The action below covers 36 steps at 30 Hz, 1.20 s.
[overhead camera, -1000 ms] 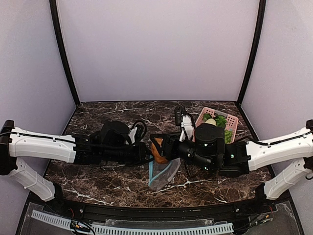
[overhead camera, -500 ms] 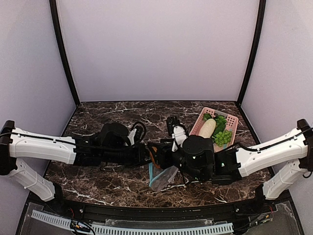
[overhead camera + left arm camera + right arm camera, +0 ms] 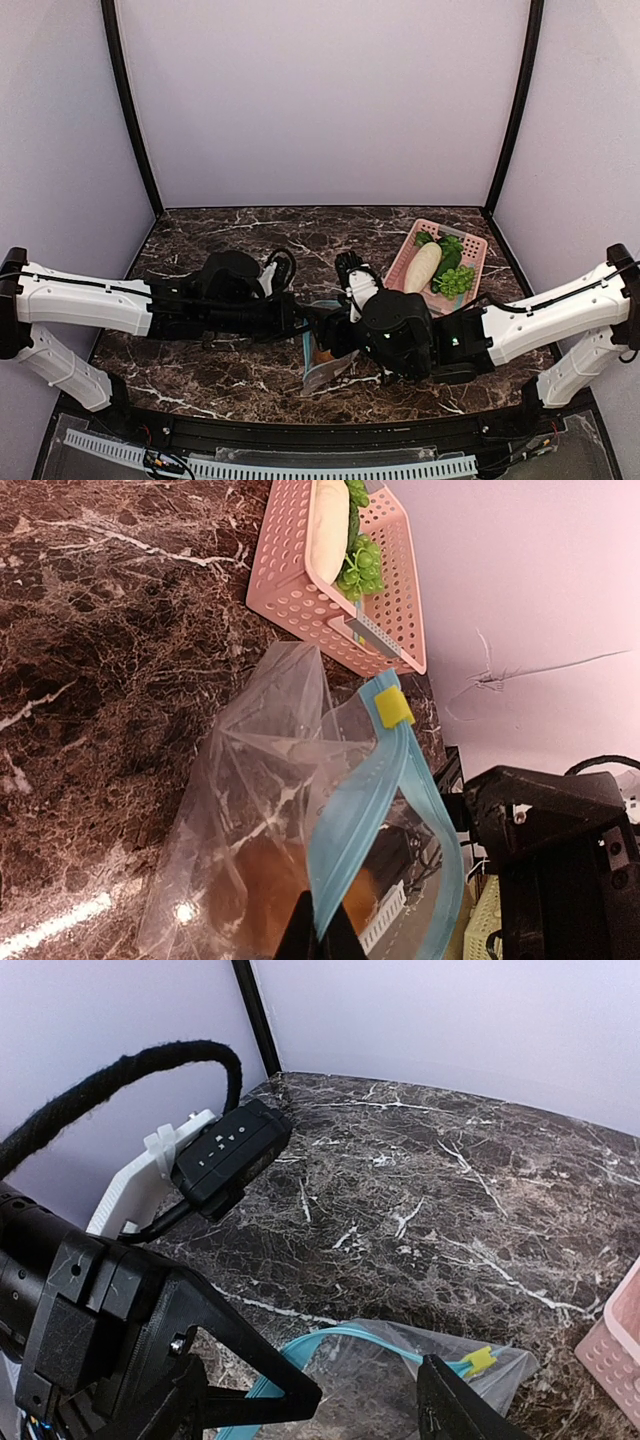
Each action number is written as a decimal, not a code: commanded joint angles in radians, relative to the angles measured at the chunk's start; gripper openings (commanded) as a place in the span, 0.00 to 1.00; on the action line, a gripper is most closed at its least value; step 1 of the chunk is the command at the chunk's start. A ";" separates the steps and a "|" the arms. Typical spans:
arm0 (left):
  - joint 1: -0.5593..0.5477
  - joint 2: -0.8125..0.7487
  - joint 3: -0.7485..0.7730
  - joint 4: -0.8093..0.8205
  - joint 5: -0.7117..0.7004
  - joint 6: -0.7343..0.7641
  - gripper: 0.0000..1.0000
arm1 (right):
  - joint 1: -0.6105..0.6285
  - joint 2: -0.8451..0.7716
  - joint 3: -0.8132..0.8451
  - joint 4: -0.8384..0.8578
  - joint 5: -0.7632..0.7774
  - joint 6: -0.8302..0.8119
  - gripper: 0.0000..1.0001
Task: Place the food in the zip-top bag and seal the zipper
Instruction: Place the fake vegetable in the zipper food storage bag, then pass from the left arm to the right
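The clear zip-top bag [image 3: 328, 368] lies at the table's middle with its mouth held open. Its teal zipper [image 3: 352, 805] gapes, with a yellow slider [image 3: 393, 708] at one end. My left gripper [image 3: 320, 938] is shut on the near zipper lip; in the top view it [image 3: 298, 322] sits at the bag's left edge. The round brown-orange lump [image 3: 265, 890] rests inside the bag. My right gripper [image 3: 360, 1405] is open and empty, with its fingers spread over the bag mouth [image 3: 400, 1360]. Green leafy pieces [image 3: 455, 281] lie in the pink basket.
The pink perforated basket [image 3: 474, 247] stands at the back right and holds a white radish [image 3: 423, 266] beside the greens; it also shows in the left wrist view [image 3: 300, 590]. Black corner posts and lilac walls enclose the marble table [image 3: 220, 235].
My right arm has moved left and down over the bag mouth. The brown lump, held above the bag earlier, now lies inside it. The basket is uncovered.
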 commanded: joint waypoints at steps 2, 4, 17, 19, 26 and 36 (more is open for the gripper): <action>-0.004 -0.028 -0.018 0.015 -0.006 -0.004 0.01 | 0.014 -0.020 0.022 -0.024 0.026 0.008 0.74; -0.005 -0.028 -0.019 0.014 -0.006 -0.003 0.01 | 0.016 -0.031 0.026 -0.041 0.027 0.017 0.75; -0.004 -0.049 -0.025 -0.014 -0.019 0.007 0.01 | -0.024 -0.128 0.114 -0.652 -0.097 0.417 0.77; -0.005 -0.047 -0.020 -0.023 -0.017 0.014 0.01 | -0.042 -0.113 0.135 -0.720 -0.157 0.437 0.76; -0.004 -0.041 0.003 -0.055 -0.016 0.044 0.01 | -0.062 -0.073 0.186 -0.805 -0.193 0.431 0.62; -0.005 -0.042 0.021 -0.101 -0.012 0.078 0.01 | -0.101 -0.001 0.241 -0.802 -0.227 0.385 0.43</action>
